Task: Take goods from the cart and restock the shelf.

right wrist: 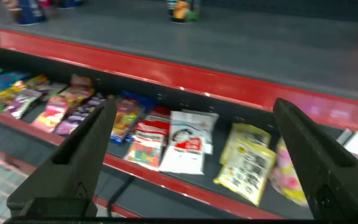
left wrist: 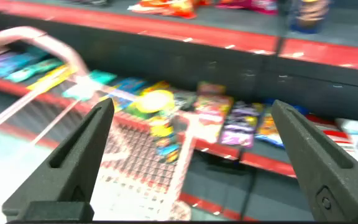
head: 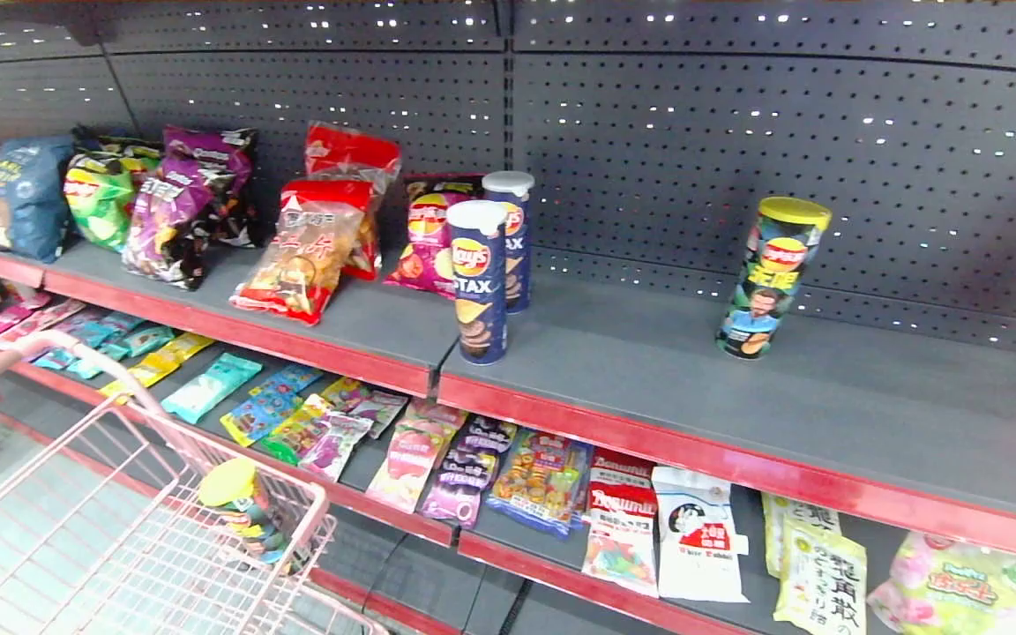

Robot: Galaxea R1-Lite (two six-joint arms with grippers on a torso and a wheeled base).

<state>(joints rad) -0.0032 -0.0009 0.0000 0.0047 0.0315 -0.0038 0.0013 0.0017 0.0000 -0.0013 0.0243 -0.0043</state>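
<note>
1. Pink wire cart (head: 102,547), near left. One tall can (head: 248,511) sits in its far right corner: yellow lid, busy multicolour wrap.
2. L gripper (left wrist: 192,106) is by the cart, fingers spread wide w/ nothing between; the can is in line w/ the gap, farther off.
3. R gripper (right wrist: 194,102) has its fingers wide too, empty, facing the lower shelf packets (right wrist: 188,140).
4. Upper shelf (head: 649,379): a similar yellow-lid can (head: 771,278) stands upright, right of centre, well apart from two dark-blue tubes (head: 479,282) w/ white lids, one behind the other.
5. Chip bags (head: 301,256) lie left of the tubes, toward the far wall.
</note>
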